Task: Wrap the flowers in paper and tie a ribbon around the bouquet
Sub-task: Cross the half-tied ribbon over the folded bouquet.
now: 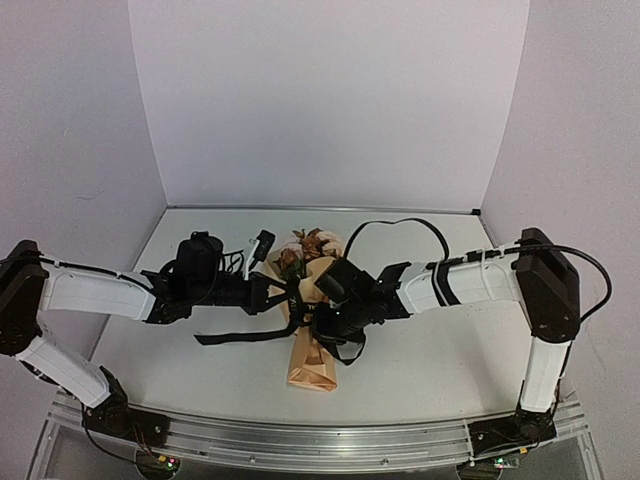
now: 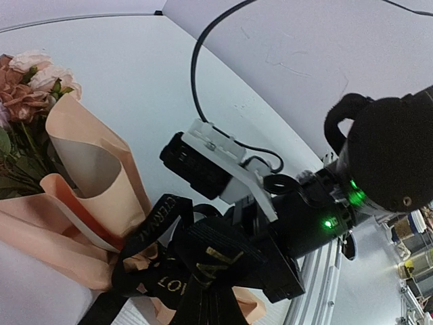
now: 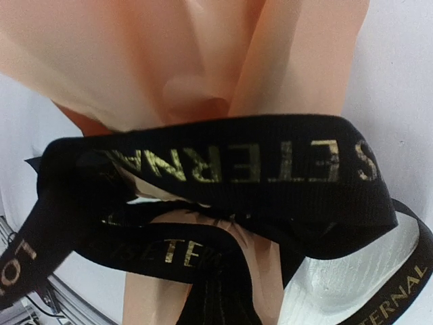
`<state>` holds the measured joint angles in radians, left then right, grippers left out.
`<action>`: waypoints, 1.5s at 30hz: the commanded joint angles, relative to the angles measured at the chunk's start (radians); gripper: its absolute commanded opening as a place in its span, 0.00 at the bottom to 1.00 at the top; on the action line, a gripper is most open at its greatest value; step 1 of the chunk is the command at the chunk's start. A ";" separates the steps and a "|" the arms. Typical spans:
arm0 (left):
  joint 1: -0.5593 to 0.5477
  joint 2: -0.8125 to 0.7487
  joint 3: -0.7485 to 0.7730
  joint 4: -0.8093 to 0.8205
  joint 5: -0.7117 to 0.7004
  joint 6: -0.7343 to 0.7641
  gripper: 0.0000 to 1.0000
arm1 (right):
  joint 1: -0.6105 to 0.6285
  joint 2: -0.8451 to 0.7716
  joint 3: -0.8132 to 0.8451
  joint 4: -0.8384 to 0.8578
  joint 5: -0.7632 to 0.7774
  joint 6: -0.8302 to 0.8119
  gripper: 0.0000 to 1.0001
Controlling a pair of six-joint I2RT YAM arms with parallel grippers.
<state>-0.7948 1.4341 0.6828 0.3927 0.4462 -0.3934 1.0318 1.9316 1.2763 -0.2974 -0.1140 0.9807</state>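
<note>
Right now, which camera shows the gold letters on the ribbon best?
The right wrist view: the ribbon fills the picture and ETERNAL reads clearly. The left wrist view shows it bunched, with only bits of lettering. In the top view it is just thin black strips, no letters readable.

You can read gold capitals on the long narrow black ribbon. In the right wrist view its widest band carries ETERNAL upside down, with what looks like an S just beyond the word's first letter, at the right. A lower loop shows ETER before a fold cuts it off. The strand at the bottom right shows TERNAL, and the bottom left corner shows LO. In the left wrist view the same ribbon gives you only fragments: ETERNA, LO and AL
</note>
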 commanded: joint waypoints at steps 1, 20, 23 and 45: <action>-0.019 -0.056 -0.031 -0.009 0.082 0.013 0.00 | -0.024 -0.021 -0.028 0.091 0.036 0.082 0.00; -0.049 -0.077 -0.142 -0.040 -0.030 -0.042 0.08 | -0.070 -0.041 -0.053 0.137 0.010 0.100 0.00; -0.063 -0.058 -0.144 -0.058 -0.085 -0.048 0.13 | -0.070 -0.032 -0.045 0.134 0.010 0.088 0.00; -0.167 -0.512 -0.302 -0.263 -0.338 -0.161 0.62 | -0.069 -0.030 0.001 0.081 0.036 0.037 0.00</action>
<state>-0.9567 1.0444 0.3785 0.2141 0.2130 -0.5002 0.9646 1.9053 1.2354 -0.2045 -0.0977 1.0351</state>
